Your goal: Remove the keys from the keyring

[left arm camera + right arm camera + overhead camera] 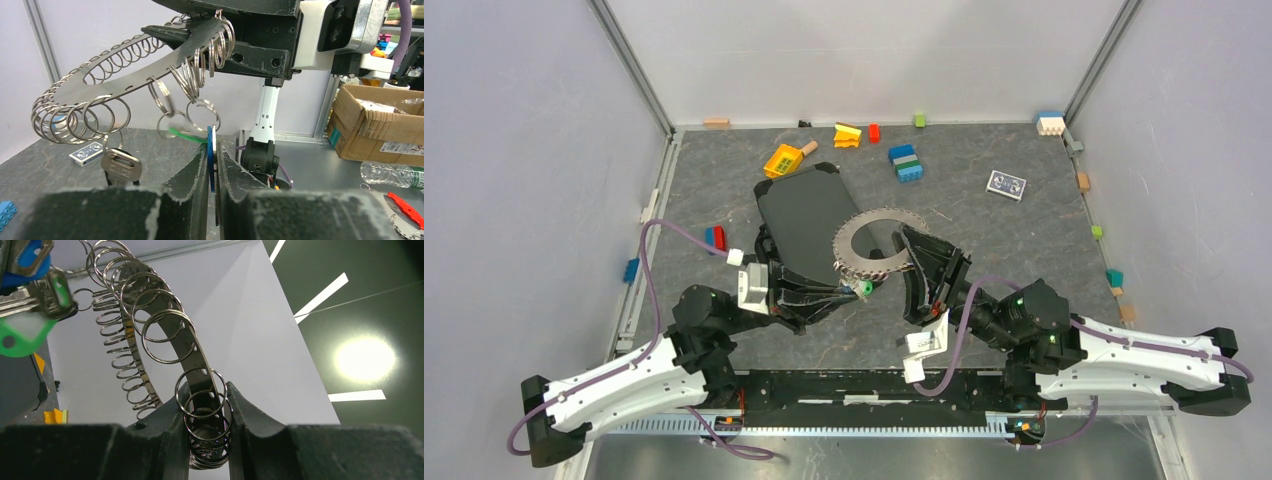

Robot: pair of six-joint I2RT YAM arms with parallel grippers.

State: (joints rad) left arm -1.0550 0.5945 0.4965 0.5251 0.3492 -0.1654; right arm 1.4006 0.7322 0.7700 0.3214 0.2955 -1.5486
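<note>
Entry: key removal, step in hand judged as securing 1 key before working it off its ring. Top view: keyring (852, 243), a flat metal band, held above the table between 2 tools. The right gripper (912, 258) is on its rim, and the left gripper (856, 288) is under its near edge, with the green tag (865, 288) at the fingertips. Left wrist view: jaws almost together, pinching the blue-headed key (211, 145) edge-on. It hangs from a split ring (202, 112) just above the fingertips. The all-metal key (121, 167) hangs free, left of the tool in this view. Right wrist view: jaws clamped on the keyring band, which arcs up and away to the left. Next move, as judged: the right holds firm while the left twists or pulls the key along its split ring. The pinch is thin, so slip is likely.
</note>
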